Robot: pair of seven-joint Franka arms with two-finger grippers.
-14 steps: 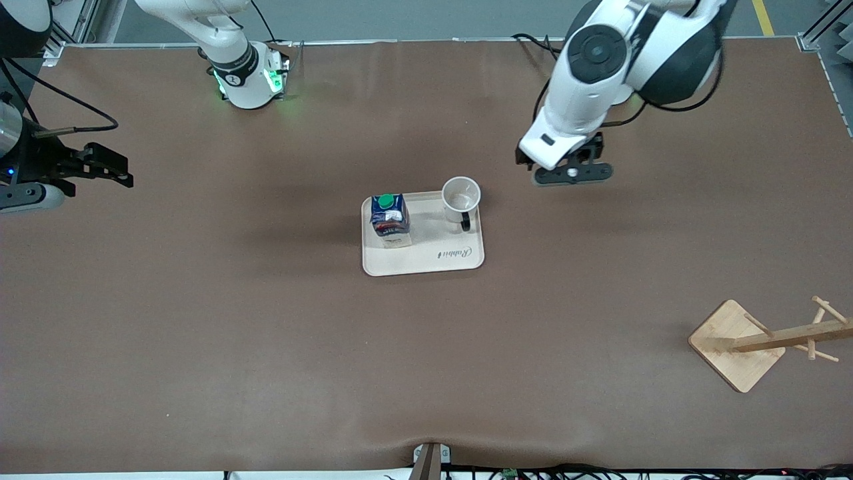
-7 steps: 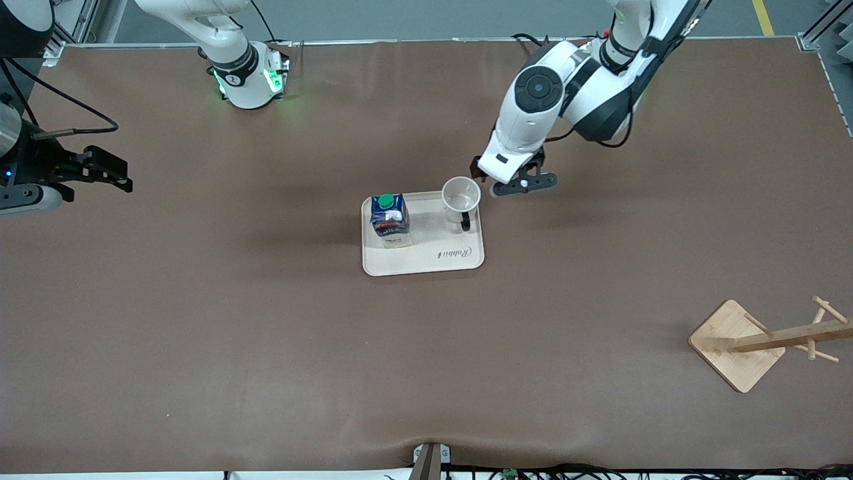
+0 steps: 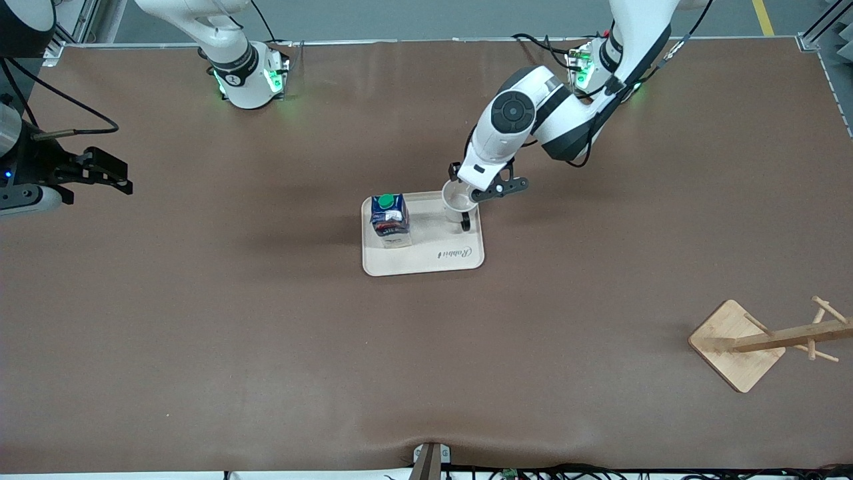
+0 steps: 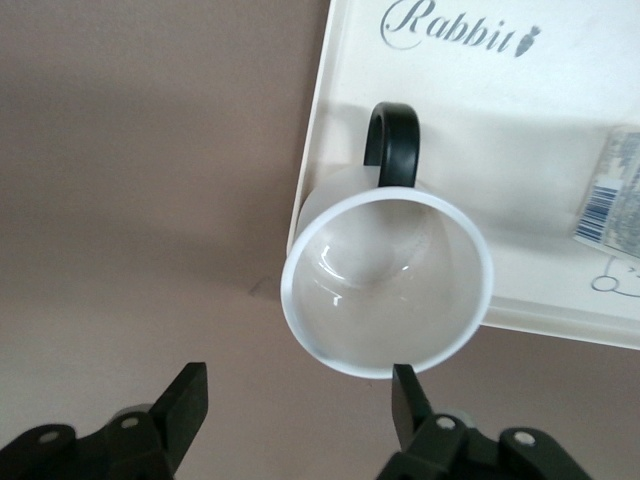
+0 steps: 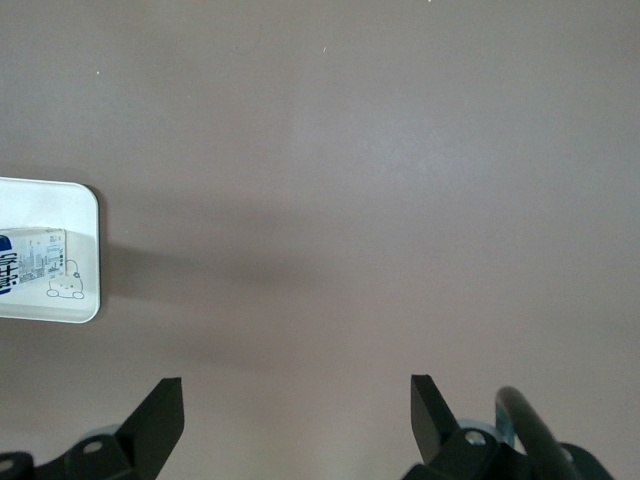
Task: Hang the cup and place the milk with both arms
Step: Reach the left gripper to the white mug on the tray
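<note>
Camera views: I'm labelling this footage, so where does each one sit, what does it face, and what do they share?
Front view: high across the table, facing both arms; left end effector at the cup.
Left wrist view: looks down into the cup on the tray; its fingers show.
Right wrist view: looks down at table; right end effector open.
All share the tray.

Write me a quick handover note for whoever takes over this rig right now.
Left hand: open, at the cup, one finger at its rim, nothing gripped.
Right hand: open, waiting over bare table at the right arm's end.
Cup and milk: both upright on the tray.
Wooden rack: toward the left arm's end, no cup on it.
Done: nothing yet.
Left: grasp and hang cup, place milk.
</note>
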